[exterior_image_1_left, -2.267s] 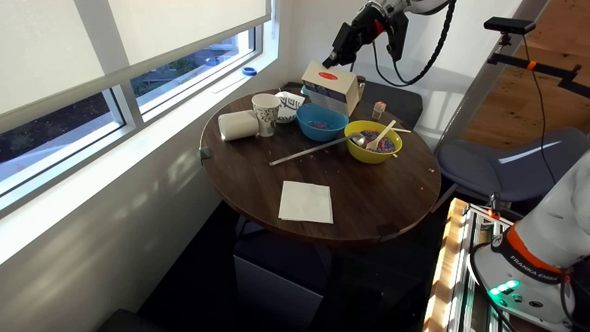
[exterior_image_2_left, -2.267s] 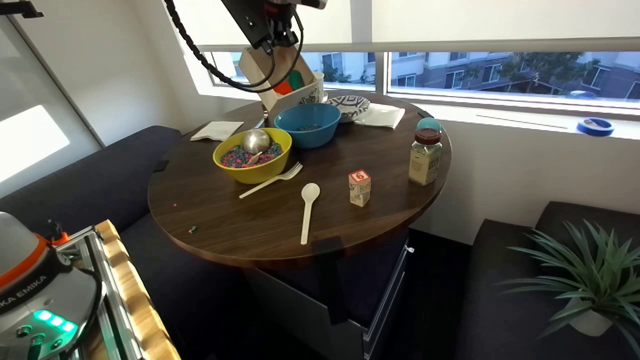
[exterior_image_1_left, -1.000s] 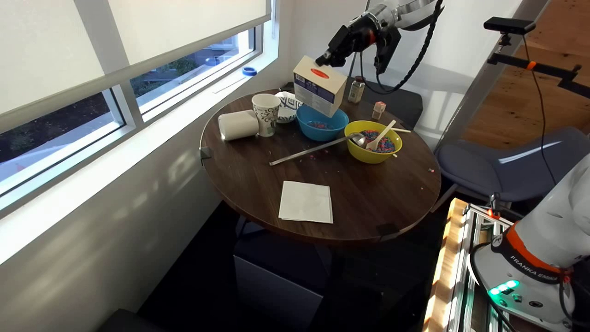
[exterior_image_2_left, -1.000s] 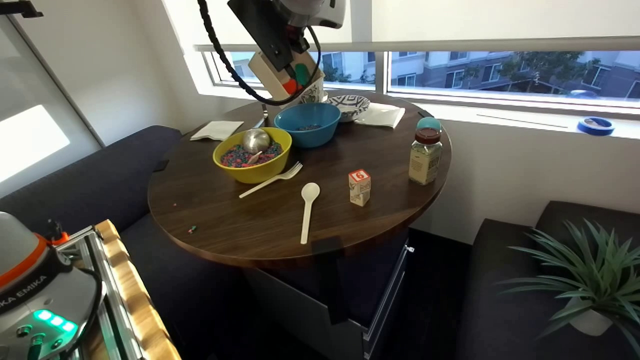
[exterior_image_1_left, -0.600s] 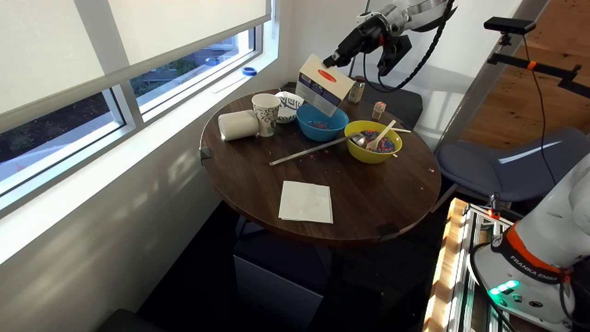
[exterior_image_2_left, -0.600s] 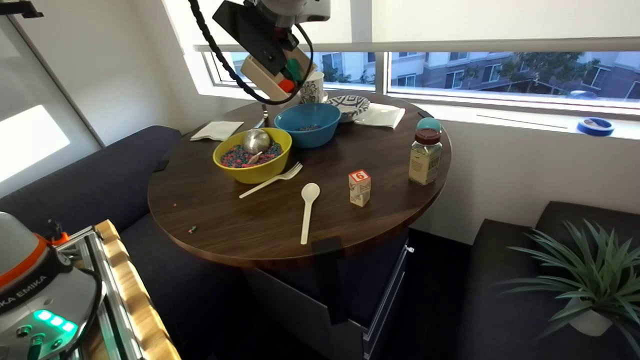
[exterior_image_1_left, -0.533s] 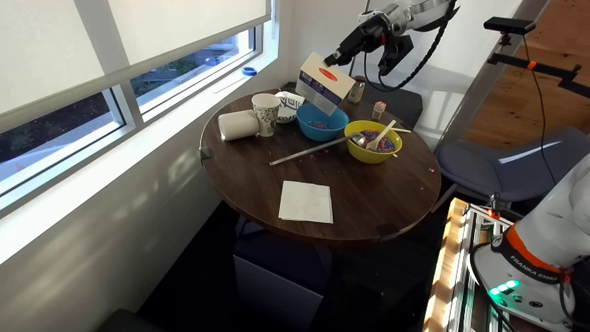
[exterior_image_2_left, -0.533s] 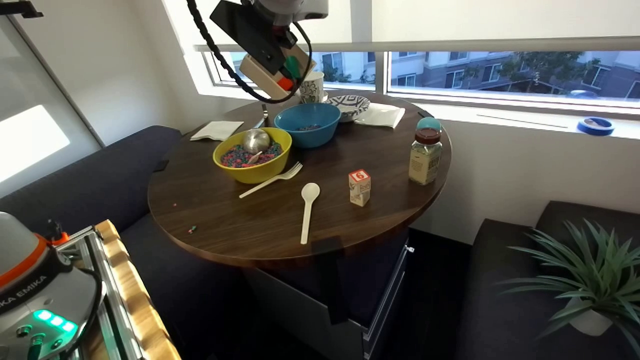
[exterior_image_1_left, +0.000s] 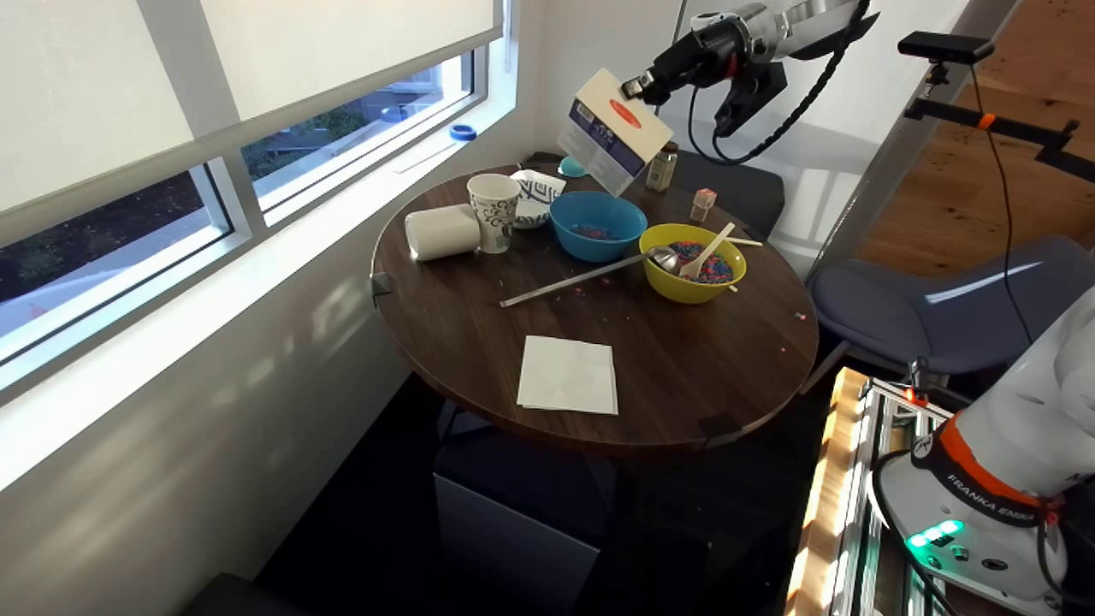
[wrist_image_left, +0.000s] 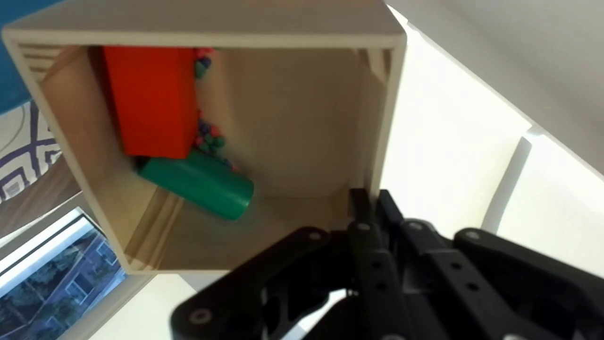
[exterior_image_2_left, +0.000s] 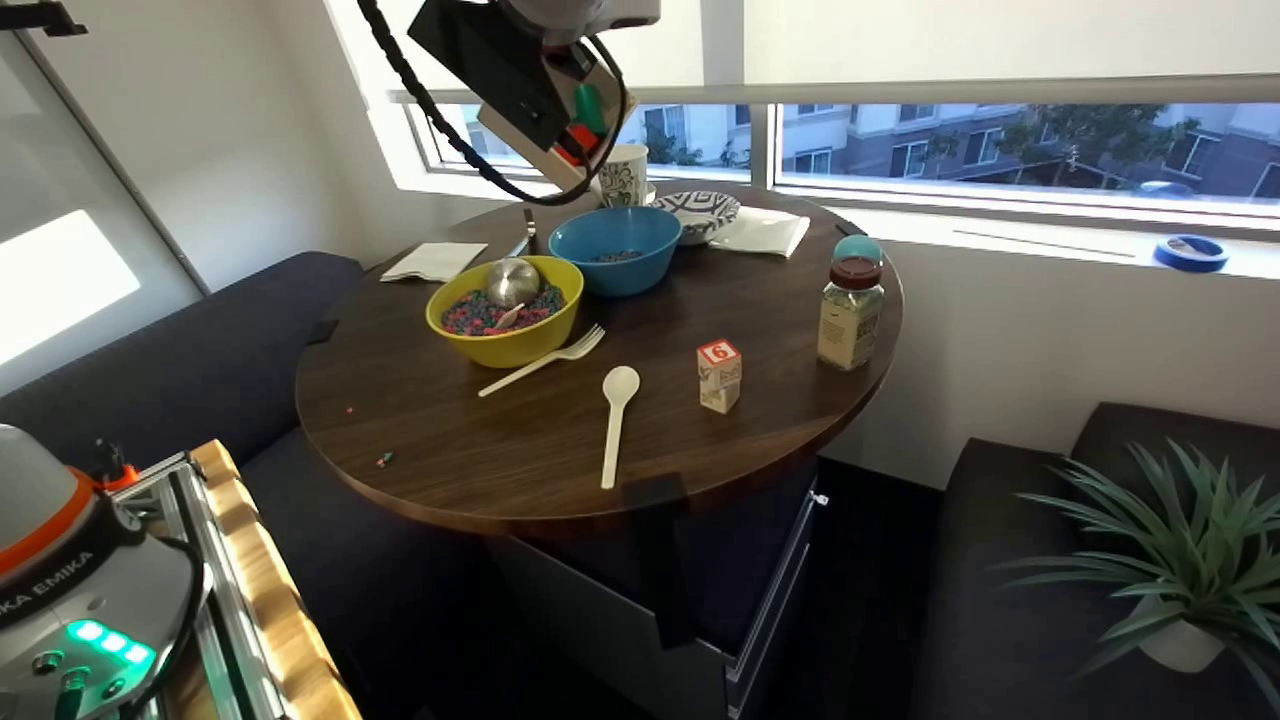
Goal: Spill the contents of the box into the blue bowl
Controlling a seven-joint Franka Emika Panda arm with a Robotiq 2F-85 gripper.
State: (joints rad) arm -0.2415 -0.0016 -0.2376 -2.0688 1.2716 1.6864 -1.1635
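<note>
The gripper (wrist_image_left: 373, 197) has its jaws drawn nearly together, pinching one thin wall of the box (exterior_image_1_left: 618, 128), which hangs tilted above the table (exterior_image_1_left: 684, 359). In the wrist view a red block (wrist_image_left: 151, 101) and a green cylinder (wrist_image_left: 203, 184) lie inside it, with small coloured pieces (wrist_image_left: 210, 137) beside the block. Similar pieces (exterior_image_1_left: 593, 232) lie in the blue bowl (exterior_image_1_left: 590, 251); whether the box hangs straight over that bowl is hard to tell. Just beside the blue bowl stands a yellow bowl (exterior_image_1_left: 683, 289), with the head of a ladle (exterior_image_2_left: 512, 283) in it
</note>
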